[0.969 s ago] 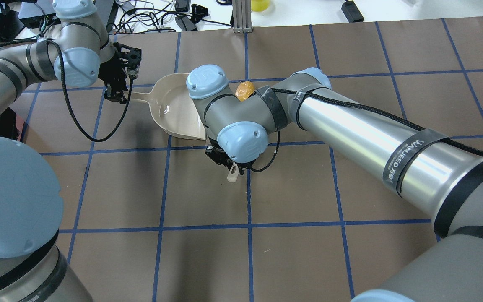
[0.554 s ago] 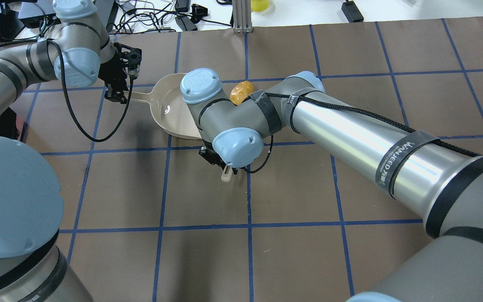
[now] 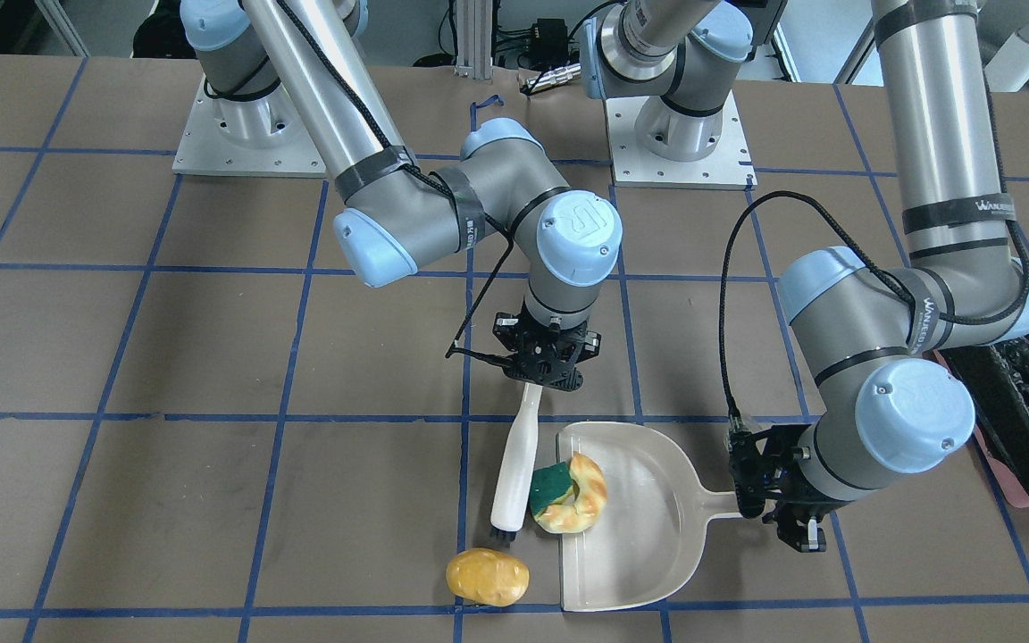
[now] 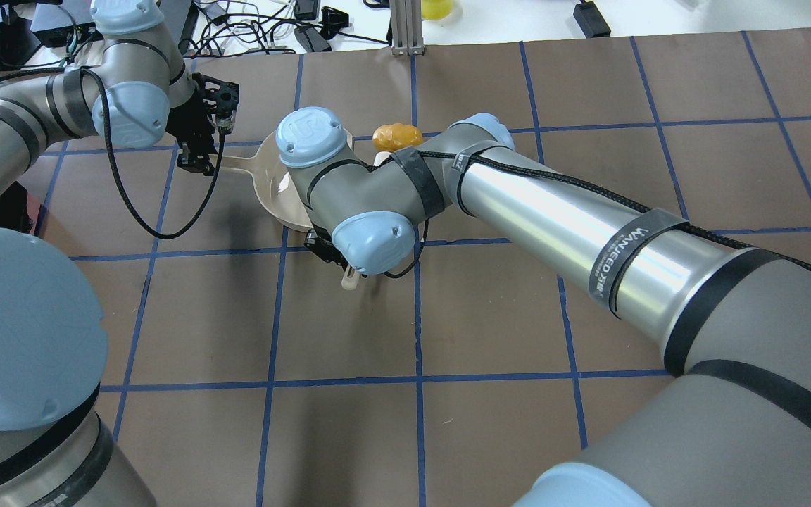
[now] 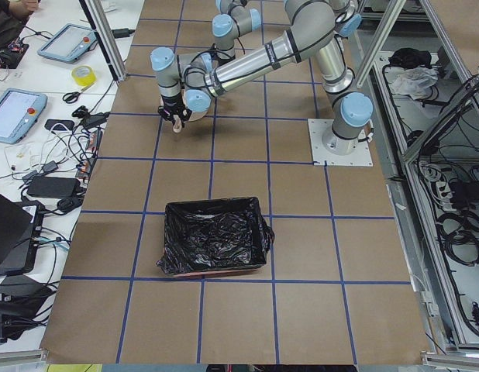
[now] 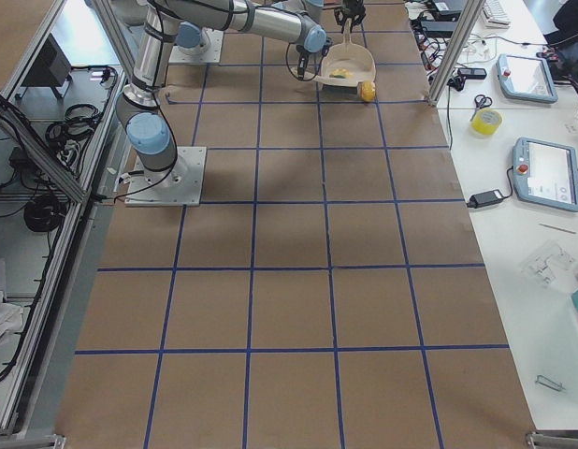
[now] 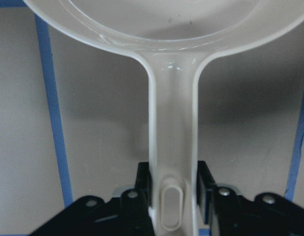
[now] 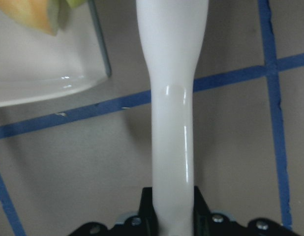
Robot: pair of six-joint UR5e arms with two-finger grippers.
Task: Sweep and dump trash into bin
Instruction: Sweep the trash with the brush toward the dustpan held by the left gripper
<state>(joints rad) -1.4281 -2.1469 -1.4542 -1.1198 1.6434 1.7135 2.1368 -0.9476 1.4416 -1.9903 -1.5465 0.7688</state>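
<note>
The white-handled brush (image 3: pixel 514 464), clenched by the right gripper (image 3: pixel 534 382), has been swept to the flat beige plastic dustpan (image 3: pixel 648 527), which is grasped by the left gripper (image 3: pixel 757 500). The glossy yellow-orange potato-like lump (image 3: pixel 488 576) is left outside.

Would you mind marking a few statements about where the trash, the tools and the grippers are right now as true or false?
1. The potato-like lump lies inside the dustpan. False: it sits on the table, just outside the dustpan's open edge.
2. The left gripper is shut on the dustpan's handle. True.
3. The right gripper holds a white brush. True.
4. The sponge and bread piece lie in the bin. False: they are together at the dustpan's open edge, beside the brush head.
</note>
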